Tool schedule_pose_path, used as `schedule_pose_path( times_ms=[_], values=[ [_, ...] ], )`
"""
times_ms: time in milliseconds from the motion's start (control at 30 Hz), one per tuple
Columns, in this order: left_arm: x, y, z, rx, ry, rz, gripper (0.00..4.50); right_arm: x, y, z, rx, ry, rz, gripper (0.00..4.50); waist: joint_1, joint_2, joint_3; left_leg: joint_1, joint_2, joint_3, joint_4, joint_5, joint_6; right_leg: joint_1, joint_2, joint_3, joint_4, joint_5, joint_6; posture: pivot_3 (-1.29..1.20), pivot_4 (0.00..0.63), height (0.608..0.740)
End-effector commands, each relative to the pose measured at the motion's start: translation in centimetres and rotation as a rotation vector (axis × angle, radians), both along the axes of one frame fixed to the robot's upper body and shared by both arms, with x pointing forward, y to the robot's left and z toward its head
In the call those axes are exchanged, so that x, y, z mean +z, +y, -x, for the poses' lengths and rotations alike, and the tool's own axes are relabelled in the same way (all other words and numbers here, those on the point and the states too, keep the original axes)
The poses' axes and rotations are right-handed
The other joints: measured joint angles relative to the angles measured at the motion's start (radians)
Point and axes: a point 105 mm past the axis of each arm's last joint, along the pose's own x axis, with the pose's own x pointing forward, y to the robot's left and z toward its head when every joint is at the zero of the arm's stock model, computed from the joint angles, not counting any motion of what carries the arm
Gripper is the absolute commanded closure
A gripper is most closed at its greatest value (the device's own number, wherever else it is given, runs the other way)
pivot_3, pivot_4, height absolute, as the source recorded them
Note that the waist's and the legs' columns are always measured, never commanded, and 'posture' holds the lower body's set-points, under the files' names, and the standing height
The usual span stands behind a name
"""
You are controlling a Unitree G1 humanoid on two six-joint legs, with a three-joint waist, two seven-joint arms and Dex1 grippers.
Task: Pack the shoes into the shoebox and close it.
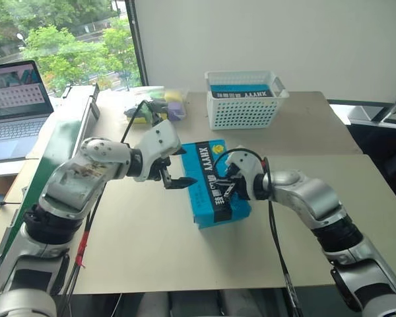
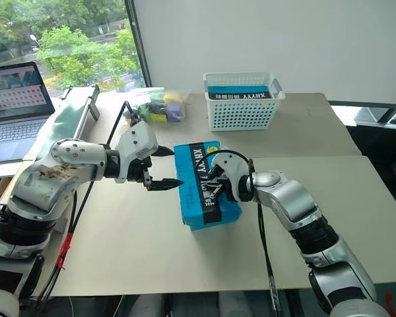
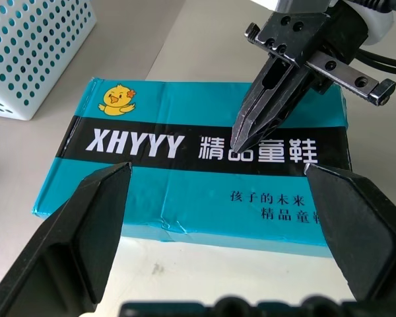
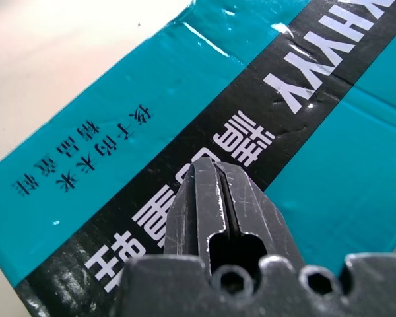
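Counter (image 1: 152, 251): pale tan top, carrying everything the task concerns; a second counter of the same colour stands behind it
Shoebox (image 1: 219, 181): bright blue, lying flat near the middle of the counter between the two arms, lid down and flush so that the black lettered band faces up; it reads as shut
Shoes: nowhere on the open counter, so by my judgement they are already inside the shut shoebox, though the lid hides the inside and I cannot confirm it
White basket (image 1: 244, 99): on the rear counter, well apart from the shoebox, holding another blue lettered item; no part of this job
Laptop (image 1: 13, 105): open, off to the robot's left, well away from the work
Left tool (image 2: 160, 168): fingers spread wide, hanging just beside the shoebox's left edge and holding nothing; its wrist view looks between the spread fingers onto the lid
Right tool (image 3: 241, 142): fingers pressed tight together with nothing between them, the tip down on the black band at the middle of the lid, or a hair above it; contact is too fine to tell
Progress: packing looks done and the lid is down
Left to do: at most a last press to seat the lid, then lifting both tools clear
Risk: a push off centre could skid the light shoebox across the smooth counter
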Motion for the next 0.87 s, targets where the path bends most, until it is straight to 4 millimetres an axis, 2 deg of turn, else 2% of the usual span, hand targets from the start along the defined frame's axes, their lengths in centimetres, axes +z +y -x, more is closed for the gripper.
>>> schedule_pose_path(
  times_ms=[33,100,133,200,267,300,333,400,433,600,767,867],
  values=[
    [1.2,0.3,0.2,0.029,-0.059,0.013,0.0,-6.9,-2.2,1.8,-0.029,0.203,0.168,4.45,0.002,0.0,-0.002,0.006,0.0,0.0,-0.001,0.0,0.0,0.006,0.0,0.0,-0.002,-0.003,0.005,0.0,0.15,0.74],
    [1.2,0.5,0.2,0.04,-0.059,0.015,0.0,-4.4,-1.3,1.2,-0.016,0.163,0.053,4.45,0.004,-0.001,-0.003,0.011,0.0,0.0,-0.003,0.0,0.0,0.013,0.0,-0.001,-0.007,-0.004,0.006,0.0,0.15,0.74],
    [1.1,0.6,0.2,0.042,-0.058,0.017,0.0,-2.6,-0.9,0.8,-0.008,0.129,-0.015,4.45,0.005,-0.001,-0.003,0.012,0.0,0.0,-0.003,0.0,0.0,0.015,0.0,-0.001,-0.008,-0.004,0.006,0.0,0.15,0.74],
    [1.2,0.6,0.4,0.038,-0.06,0.036,0.0,0.5,-0.6,0.7,0.027,0.076,-0.094,3.91,0.005,0.0,-0.002,0.011,0.0,-0.001,-0.004,-0.001,0.0,0.014,0.0,-0.002,-0.009,-0.004,0.006,0.0,0.15,0.74],
    [1.7,0.3,0.4,0.041,-0.064,0.095,0.0,4.0,-0.1,1.6,0.118,0.012,-0.158,3.35,0.006,0.001,-0.002,0.004,0.0,-0.001,-0.004,-0.001,0.0,0.006,-0.001,-0.001,-0.008,-0.003,0.004,0.0,0.15,0.74],
    [2.0,0.2,0.6,0.029,-0.068,0.114,0.0,5.8,0.1,2.5,0.185,-0.03,-0.179,3.27,0.011,0.002,0.0,0.002,0.0,-0.001,-0.004,0.0,0.0,0.005,0.0,-0.001,-0.007,-0.002,0.003,0.0,0.15,0.74],
    [2.1,0.1,0.7,0.02,-0.07,0.126,0.0,7.0,0.2,3.1,0.228,-0.055,-0.188,2.66,0.016,0.003,0.001,-0.004,0.0,-0.002,-0.003,0.0,0.0,-0.001,-0.001,-0.002,-0.007,0.001,-0.002,0.0,0.15,0.74],
    [2.4,0.0,1.2,-0.003,-0.06,0.163,0.0,9.0,-0.4,4.1,0.27,-0.086,-0.194,2.07,0.02,0.004,0.002,-0.021,-0.001,-0.002,0.0,0.0,0.0,-0.018,-0.001,-0.002,-0.004,0.001,-0.002,0.0,0.15,0.74],
    [2.5,0.0,1.3,-0.003,-0.049,0.183,0.0,9.8,-0.8,4.5,0.279,-0.091,-0.192,1.86,0.023,0.004,0.002,-0.022,-0.001,-0.002,0.001,0.0,0.0,-0.019,-0.001,-0.002,-0.003,0.001,-0.002,0.0,0.15,0.74],
    [1.9,0.6,1.3,0.025,-0.039,0.168,0.0,11.7,-2.0,6.3,0.329,-0.1,-0.162,0.1,0.036,0.004,0.002,-0.024,-0.002,-0.002,0.001,-0.002,0.003,-0.018,-0.002,-0.003,-0.008,0.001,-0.002,0.0,0.15,0.74],
    [2.5,1.7,1.0,0.073,-0.057,0.193,0.0,12.4,-3.3,5.4,0.265,-0.159,-0.113,0.03,0.036,0.004,0.003,-0.024,-0.002,-0.002,0.001,-0.002,0.003,-0.018,-0.002,-0.003,-0.008,0.001,-0.001,0.0,0.15,0.74],
    [2.9,2.5,0.5,0.131,-0.066,0.193,0.0,12.4,-4.6,3.7,0.166,-0.242,-0.071,0.03,0.035,0.004,0.003,-0.023,-0.002,-0.002,0.001,-0.002,0.003,-0.018,-0.002,-0.003,-0.007,0.001,-0.001,0.0,0.15,0.74]
  ],
)
